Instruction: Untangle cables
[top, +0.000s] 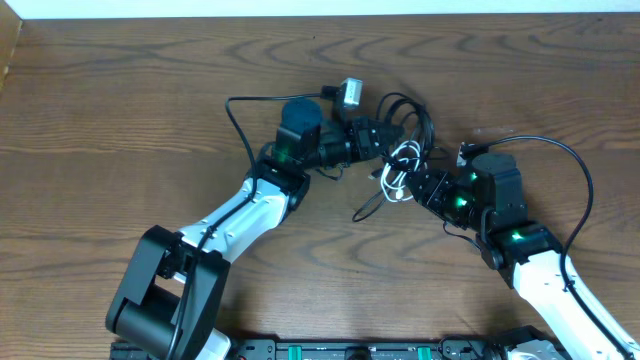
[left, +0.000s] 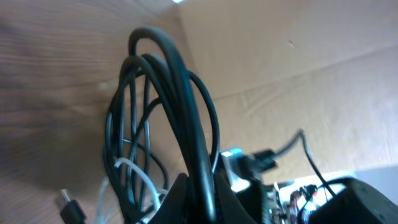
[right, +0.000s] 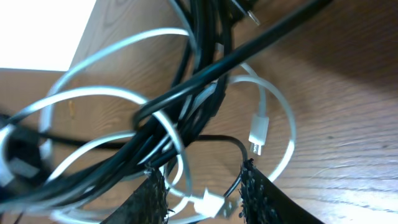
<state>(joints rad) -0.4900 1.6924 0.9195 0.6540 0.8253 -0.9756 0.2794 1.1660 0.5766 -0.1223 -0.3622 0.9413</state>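
cables (top: 405, 150) tangle overhead; only wrist views show left tool (left: 203, 198) pinching the black ones, right tool (right: 205, 194) spread apart.

Tangled cables (right: 200, 93) (seemingly loose) between fingers (right: 153, 200)

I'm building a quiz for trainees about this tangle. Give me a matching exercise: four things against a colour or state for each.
1 left gripper
2 right gripper
3 white cable
4 table

a open
b brown wood
c shut on black cables
d tangled with those black cables

Pairs: 1-c, 2-a, 3-d, 4-b
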